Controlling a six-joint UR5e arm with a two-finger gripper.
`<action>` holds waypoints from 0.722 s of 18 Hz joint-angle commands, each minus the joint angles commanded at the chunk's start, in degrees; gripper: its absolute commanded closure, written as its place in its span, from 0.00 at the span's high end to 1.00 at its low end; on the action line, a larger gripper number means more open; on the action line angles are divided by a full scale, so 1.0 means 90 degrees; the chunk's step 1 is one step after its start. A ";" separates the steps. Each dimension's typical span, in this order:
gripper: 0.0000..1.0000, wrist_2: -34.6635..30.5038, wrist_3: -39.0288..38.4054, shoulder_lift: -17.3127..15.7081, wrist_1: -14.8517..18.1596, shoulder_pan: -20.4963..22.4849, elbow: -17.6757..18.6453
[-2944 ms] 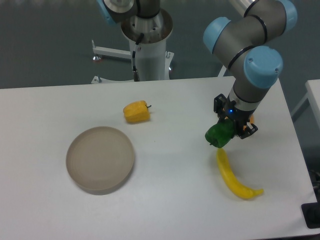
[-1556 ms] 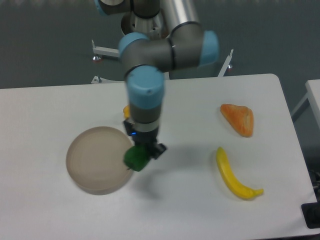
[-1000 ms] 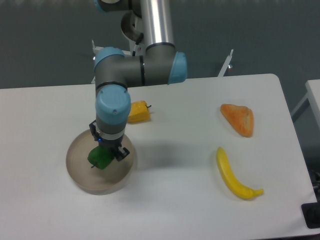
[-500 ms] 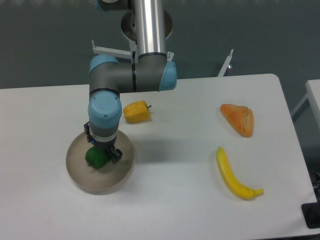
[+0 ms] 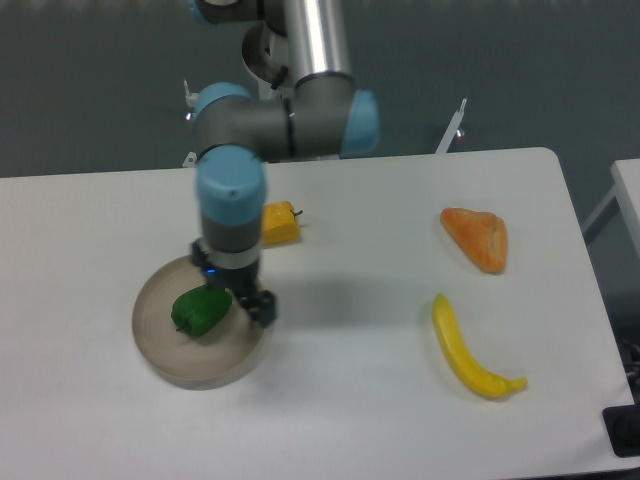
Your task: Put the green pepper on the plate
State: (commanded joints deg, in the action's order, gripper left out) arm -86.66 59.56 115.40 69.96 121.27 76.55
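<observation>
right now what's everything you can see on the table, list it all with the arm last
green pepper: one, dark green, lying on the plate
plate: one, grey-beige, left part of the table
yellow pepper: one, yellow, behind the plate, partly hidden by the arm
banana: one, yellow, right front
orange piece: one, orange, right side, behind the banana
table: one, white
arm: one, grey with blue caps, above the plate
gripper: one, dark, beside the green pepper, over the plate's right edge

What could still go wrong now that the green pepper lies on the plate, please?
The claw hangs high beside the green pepper, over the plate's right rim, so only a retreat that dips might clip either. The lumpy pepper could also roll. The yellow pepper sits close behind the arm and could get nudged.
</observation>
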 joint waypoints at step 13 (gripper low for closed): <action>1.00 -0.0215 0.2601 -0.0117 0.0703 0.1594 0.0039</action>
State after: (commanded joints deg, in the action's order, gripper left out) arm -88.59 82.97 114.35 76.29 135.62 76.90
